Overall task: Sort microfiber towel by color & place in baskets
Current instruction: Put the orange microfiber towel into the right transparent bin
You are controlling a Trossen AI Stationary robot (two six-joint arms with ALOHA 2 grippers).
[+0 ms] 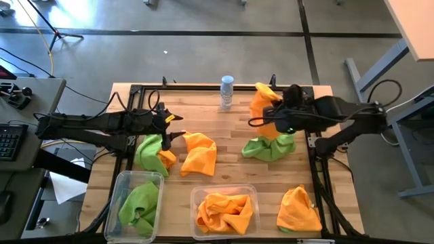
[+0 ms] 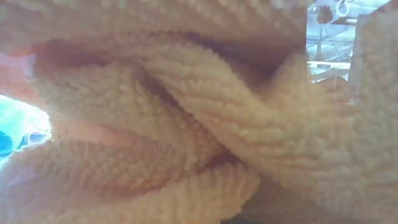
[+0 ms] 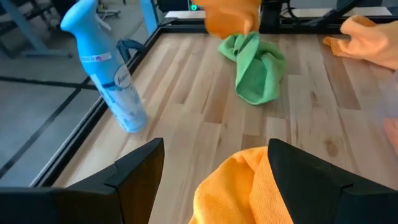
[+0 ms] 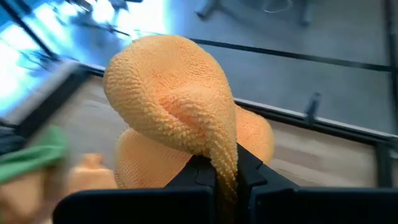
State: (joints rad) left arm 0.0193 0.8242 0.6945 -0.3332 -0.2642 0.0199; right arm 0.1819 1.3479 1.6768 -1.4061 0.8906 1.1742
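Orange terry pile fills the low view, pressed against the lens. On the table (image 1: 224, 146), the wider basket (image 1: 224, 211) of orange cloths is my landmark: the right gripper (image 1: 283, 122) hangs well beyond it toward the far right corner, jaws pinched shut on an orange towel (image 4: 180, 118) bunched above the fingers. Beside that basket the narrower basket (image 1: 139, 203) holds green. The left gripper (image 1: 168, 132), jaws spread, is over another orange cloth (image 3: 239, 186). A spray bottle (image 3: 109, 71) bears a label I cannot read.
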